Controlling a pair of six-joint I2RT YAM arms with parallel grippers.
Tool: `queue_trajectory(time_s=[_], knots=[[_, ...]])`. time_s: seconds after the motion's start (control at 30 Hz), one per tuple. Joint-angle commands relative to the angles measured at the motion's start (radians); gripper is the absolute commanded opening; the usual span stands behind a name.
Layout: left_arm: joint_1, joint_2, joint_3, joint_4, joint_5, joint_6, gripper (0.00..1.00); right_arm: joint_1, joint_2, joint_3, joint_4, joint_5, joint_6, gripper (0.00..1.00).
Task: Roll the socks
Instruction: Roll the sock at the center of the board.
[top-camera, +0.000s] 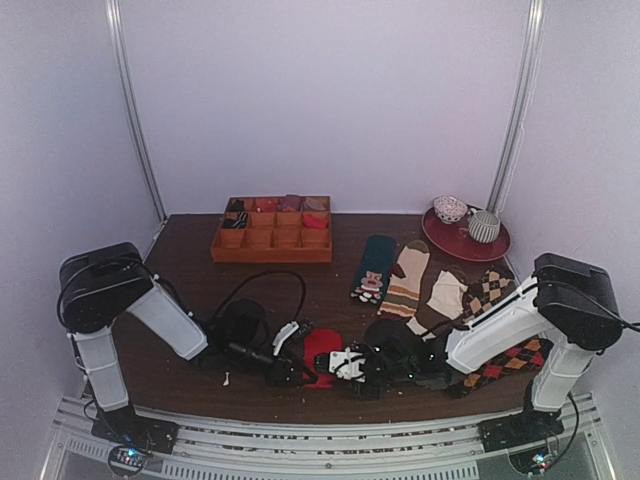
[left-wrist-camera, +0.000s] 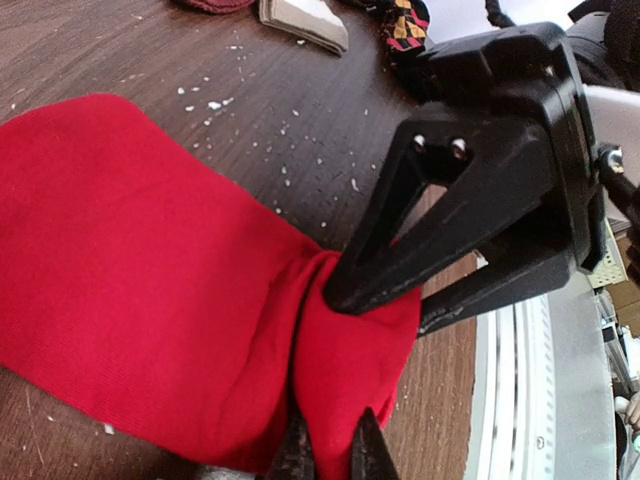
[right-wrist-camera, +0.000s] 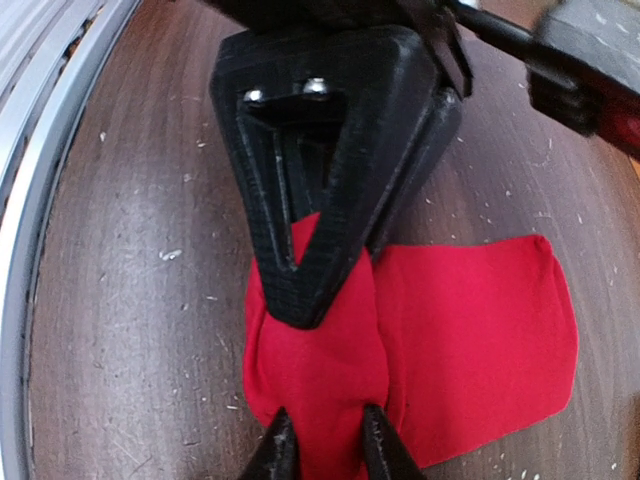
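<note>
Grip comes from both arms at once: the left pincer (left-wrist-camera: 330, 455) and the right pincer (right-wrist-camera: 325, 450) each have their tips drawn nearly together, with only a pinch of red cloth between them. Both have hold of the same bunched end of the socks (right-wrist-camera: 480, 330), from opposite sides, so each wrist view shows the other arm's black triangular finger pressed against the fold. The rest of the red strip spreads flat on the dark wooden worktop (right-wrist-camera: 130, 300), which is flecked with white. From above, the socks lie at the near middle of the worktop, between the two arms. Farther back lie a dark teal sock (top-camera: 375, 265), a striped sock (top-camera: 407, 280) and an orange divided tray (top-camera: 272, 243); argyle socks (top-camera: 500, 360) lie beside the right arm.
</note>
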Motion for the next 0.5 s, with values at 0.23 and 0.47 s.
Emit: queue_trajectory(time_s=[0.23, 0.47], knots=[[-0.011, -0.355, -0.15, -0.213, -0.309, 0.195, 0.65, -0.056, 0.01, 0.06, -0.219, -0.214, 0.249, 0.11], [-0.064, -0.62, -0.213, -0.072, -0.361, 0.438, 0.72, -0.174, 0.159, 0.223, -0.505, -0.518, 0.408, 0.11]])
